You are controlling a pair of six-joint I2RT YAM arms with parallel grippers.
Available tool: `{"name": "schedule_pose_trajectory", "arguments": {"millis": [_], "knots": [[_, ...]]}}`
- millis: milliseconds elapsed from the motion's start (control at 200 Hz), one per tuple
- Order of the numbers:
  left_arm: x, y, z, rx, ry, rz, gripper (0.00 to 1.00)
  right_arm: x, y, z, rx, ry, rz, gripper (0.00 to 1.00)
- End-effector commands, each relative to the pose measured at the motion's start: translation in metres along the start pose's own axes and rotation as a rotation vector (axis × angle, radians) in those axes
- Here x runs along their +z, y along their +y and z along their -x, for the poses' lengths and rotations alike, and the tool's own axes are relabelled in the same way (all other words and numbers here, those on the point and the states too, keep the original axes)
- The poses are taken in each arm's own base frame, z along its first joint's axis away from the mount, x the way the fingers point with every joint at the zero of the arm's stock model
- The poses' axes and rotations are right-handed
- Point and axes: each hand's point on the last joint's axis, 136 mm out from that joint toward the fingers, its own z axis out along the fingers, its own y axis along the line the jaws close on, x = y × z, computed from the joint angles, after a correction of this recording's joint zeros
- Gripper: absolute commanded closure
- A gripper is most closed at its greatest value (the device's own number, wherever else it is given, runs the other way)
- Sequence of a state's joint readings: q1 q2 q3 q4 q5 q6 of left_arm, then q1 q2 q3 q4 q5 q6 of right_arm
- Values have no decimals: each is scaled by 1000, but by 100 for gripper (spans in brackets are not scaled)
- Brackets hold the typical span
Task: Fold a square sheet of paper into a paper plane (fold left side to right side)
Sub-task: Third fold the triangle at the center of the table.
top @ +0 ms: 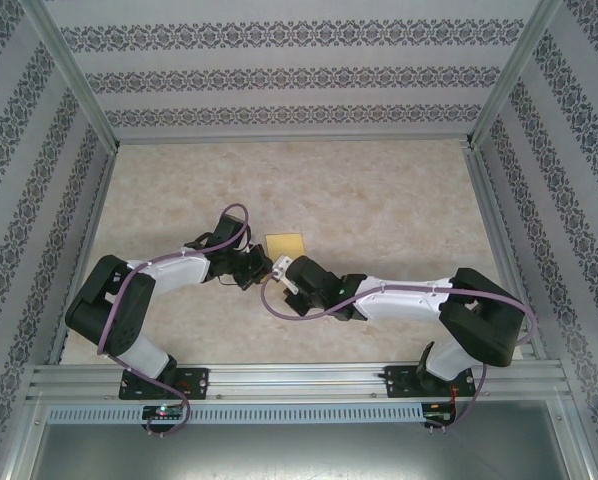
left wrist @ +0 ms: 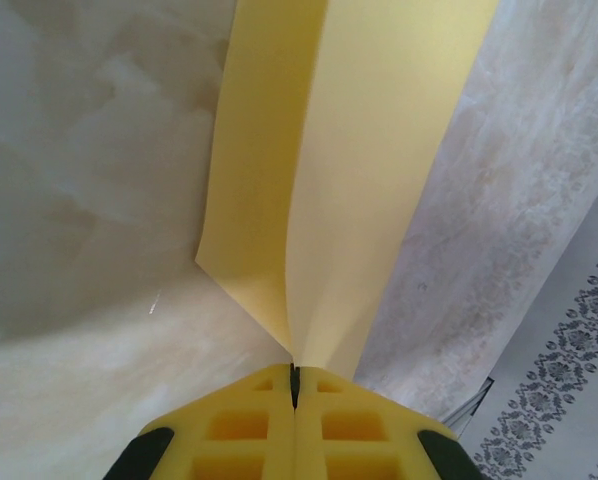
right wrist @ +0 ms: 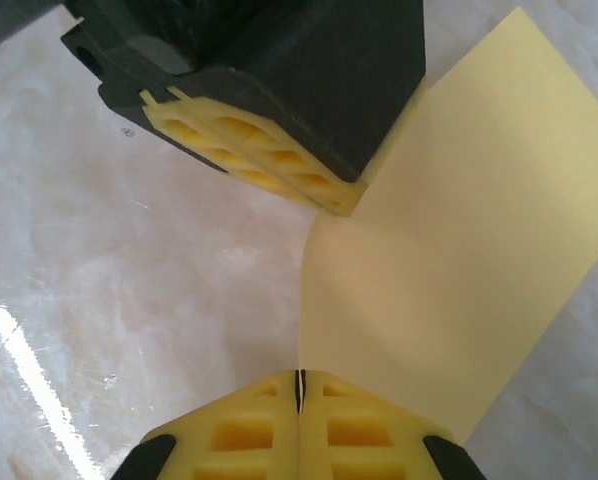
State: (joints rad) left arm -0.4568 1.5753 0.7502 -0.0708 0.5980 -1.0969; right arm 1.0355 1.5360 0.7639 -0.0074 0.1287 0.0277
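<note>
paper (top: 285,245): yellow | table (top: 399,190): beige marbled | walls (top: 299,75): grey floral stripes

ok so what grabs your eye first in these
A yellow paper sits at the middle of the marbled table, brighter than anything round it. The left arm and right arm meet at its near edge, both with jaws shut on it. Floral-striped walls ring the scene.
</note>
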Motion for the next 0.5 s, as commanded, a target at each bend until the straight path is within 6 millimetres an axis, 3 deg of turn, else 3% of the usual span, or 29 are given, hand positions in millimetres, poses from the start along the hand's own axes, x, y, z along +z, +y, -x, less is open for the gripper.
{"name": "schedule_pose_trajectory", "arguments": {"millis": [0,90,225,345,495], "knots": [[-10,-2,2,45,-13,36,90,-2,8,-2,19,7,62,100],[-24,1,8,65,-51,67,75,2,11,-2,31,16,84,100],[-49,-3,20,112,-117,88,65,6,13,-1,59,21,105,100],[-54,-10,30,149,-124,75,69,10,13,0,91,28,116,100],[-29,-38,40,217,-42,-25,82,12,12,-1,137,33,135,100]]}}
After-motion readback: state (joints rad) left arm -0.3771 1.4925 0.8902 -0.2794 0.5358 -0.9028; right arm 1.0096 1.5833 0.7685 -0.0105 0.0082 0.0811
